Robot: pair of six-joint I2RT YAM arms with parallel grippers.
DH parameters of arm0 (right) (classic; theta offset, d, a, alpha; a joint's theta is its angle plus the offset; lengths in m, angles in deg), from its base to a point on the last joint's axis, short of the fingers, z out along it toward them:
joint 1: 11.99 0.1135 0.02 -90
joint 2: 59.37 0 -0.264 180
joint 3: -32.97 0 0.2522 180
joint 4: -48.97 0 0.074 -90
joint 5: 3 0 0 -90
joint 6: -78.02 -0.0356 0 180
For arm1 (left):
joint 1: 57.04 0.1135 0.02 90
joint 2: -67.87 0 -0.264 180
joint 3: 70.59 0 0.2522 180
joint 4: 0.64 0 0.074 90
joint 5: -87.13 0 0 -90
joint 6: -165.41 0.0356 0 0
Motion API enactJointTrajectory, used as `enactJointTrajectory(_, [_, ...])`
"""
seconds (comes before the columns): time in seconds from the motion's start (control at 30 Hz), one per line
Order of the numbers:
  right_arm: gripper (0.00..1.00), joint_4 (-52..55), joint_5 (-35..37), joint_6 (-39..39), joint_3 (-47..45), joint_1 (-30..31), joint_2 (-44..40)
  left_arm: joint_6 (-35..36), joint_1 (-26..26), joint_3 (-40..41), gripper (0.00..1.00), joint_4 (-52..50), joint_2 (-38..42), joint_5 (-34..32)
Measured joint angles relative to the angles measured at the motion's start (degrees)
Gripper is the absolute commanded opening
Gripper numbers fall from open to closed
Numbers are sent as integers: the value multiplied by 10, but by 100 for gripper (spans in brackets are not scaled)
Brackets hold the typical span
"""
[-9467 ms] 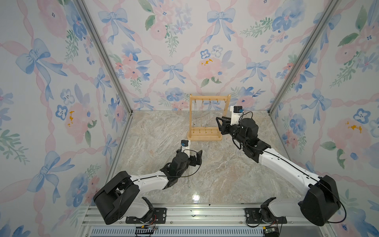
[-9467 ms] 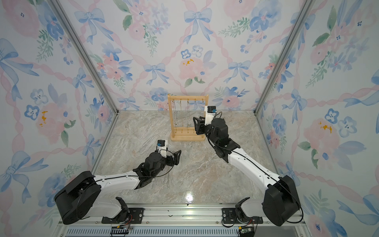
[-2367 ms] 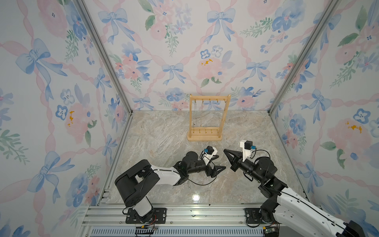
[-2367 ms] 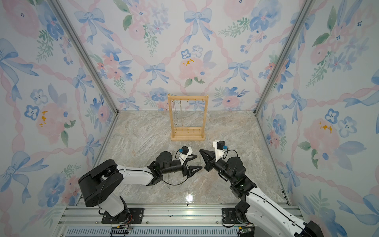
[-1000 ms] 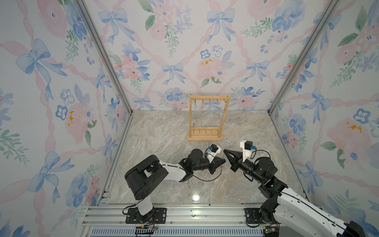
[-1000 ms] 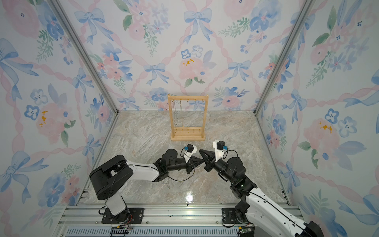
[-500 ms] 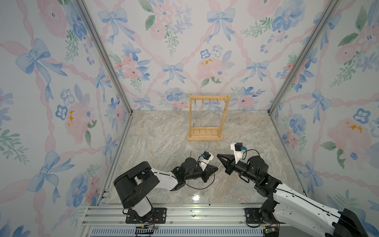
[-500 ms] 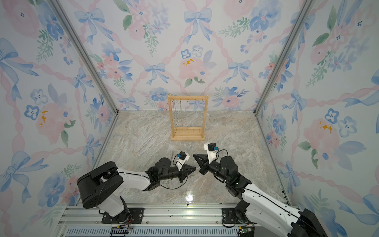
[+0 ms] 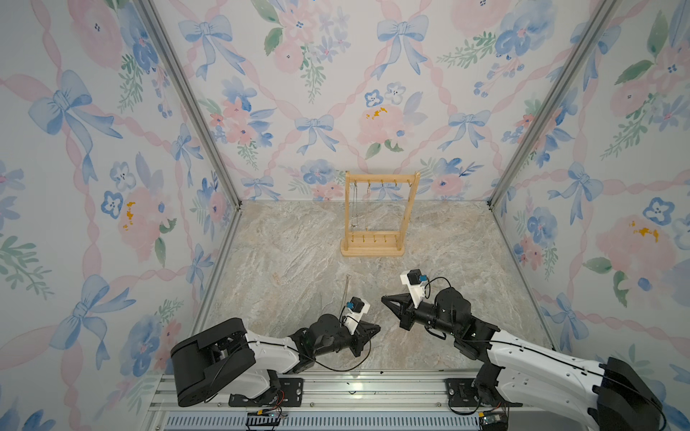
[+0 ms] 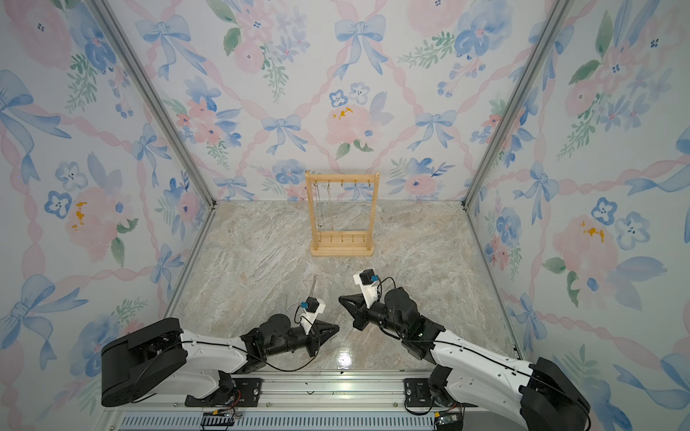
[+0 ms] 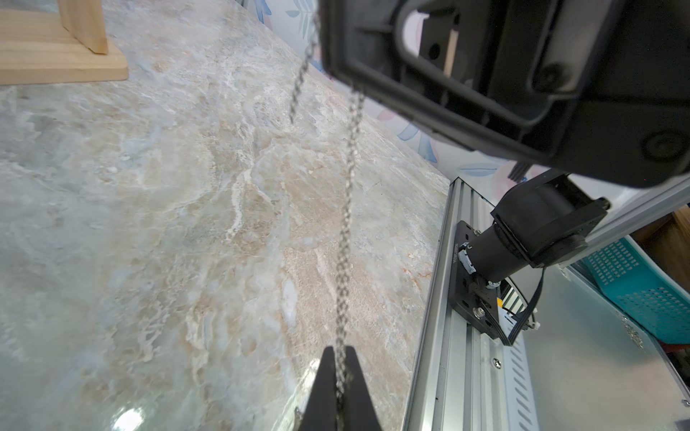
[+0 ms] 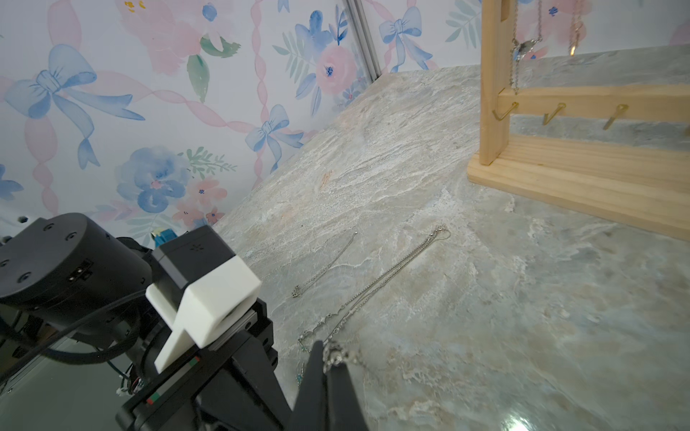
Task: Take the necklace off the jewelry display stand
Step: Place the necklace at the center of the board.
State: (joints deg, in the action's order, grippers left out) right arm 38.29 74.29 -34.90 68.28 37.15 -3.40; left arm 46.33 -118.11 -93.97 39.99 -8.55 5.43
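I see my left pincer (image 11: 339, 352) and right pincer (image 12: 328, 358) each clamped on the necklace (image 11: 345, 231), strung between them above the tabletop (image 9: 298, 261). The stand (image 9: 373, 250) sits well apart.

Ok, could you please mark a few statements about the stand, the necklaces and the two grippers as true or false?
1. The light wooden jewelry display stand stands upright on the marble tabletop. True.
2. Both grippers are open. False: the left gripper and the right gripper are each shut on the silver chain necklace running between them.
3. At least two thin loose necklaces lie flat on the tabletop. True.
4. The stand's frame hangs empty. False: hanging chains dangle inside it.
5. The left gripper touches the stand. False: it is well apart from it, near the front rail.
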Motion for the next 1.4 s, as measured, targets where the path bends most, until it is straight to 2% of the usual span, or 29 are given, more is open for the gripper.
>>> enactJointTrajectory(0.37, [0,-10,-7,15,-3,24,57,-59,-50,50,0,0,21,-60])
enactJointTrajectory(0.63, [0,-19,-4,21,3,24,92,-70,-53,53,0,-2,4,-88])
enactJointTrajectory(0.83, [0,-15,-1,29,17,24,119,-70,-53,37,0,-2,-38,-105])
enactJointTrajectory(1.4, [0,16,10,32,48,23,154,-69,-53,14,0,-3,-95,-154])
